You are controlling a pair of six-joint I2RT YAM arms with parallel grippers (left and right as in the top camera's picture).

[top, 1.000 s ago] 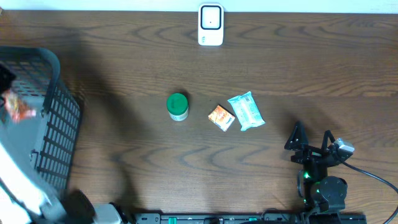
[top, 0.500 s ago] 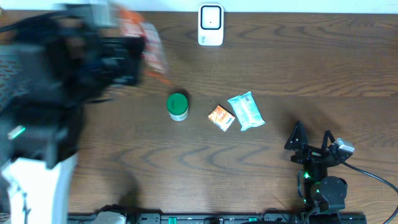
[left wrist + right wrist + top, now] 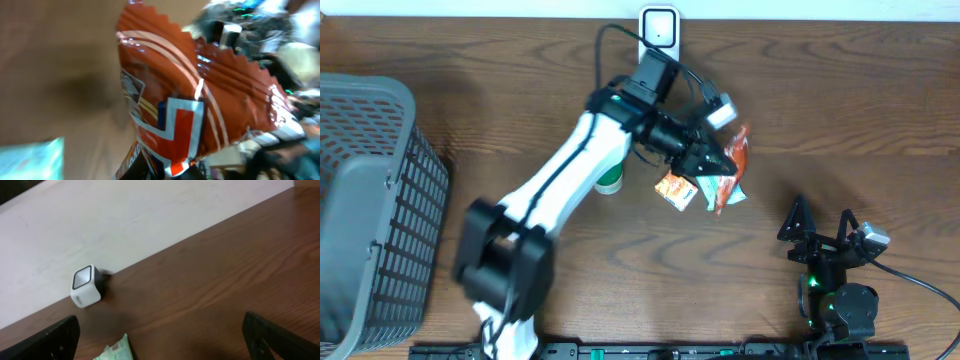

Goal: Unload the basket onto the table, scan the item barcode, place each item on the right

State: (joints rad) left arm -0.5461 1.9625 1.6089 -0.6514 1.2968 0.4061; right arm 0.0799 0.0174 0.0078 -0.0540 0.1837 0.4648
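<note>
The left arm [image 3: 570, 165] reaches from the near edge of the brown wooden surface [image 3: 520, 230] up and across to the right of centre. The left claw [image 3: 720, 157] is clamped tight on a red-orange packet [image 3: 739, 148], which it holds above the surface. The packet hangs over a teal wipes pack [image 3: 724, 192] and sits to the right of and nearer than the white scanner [image 3: 659, 40], which stands at the far edge and is well apart from the packet. In the left wrist view the packet [image 3: 190, 100] fills most of the frame. Its crimped, zigzag edge and a white and blue panel are visible, but the picture is blurred and no barcode can be made out. A corner of the teal wipes pack [image 3: 30, 160] shows at the lower left. A small orange pack [image 3: 675, 190] lies just left of the wipes. A jar [image 3: 609, 183] is partly hidden under the arm. A grey mesh basket [image 3: 375, 200] stands at the left edge. The right claw [image 3: 820, 215] rests near the front right corner with its jaws spread wide and nothing between them. The right wrist view looks across the surface to the scanner [image 3: 87, 286] against the pale wall, and both fingers [image 3: 55, 340] show at the bottom corners.
</note>
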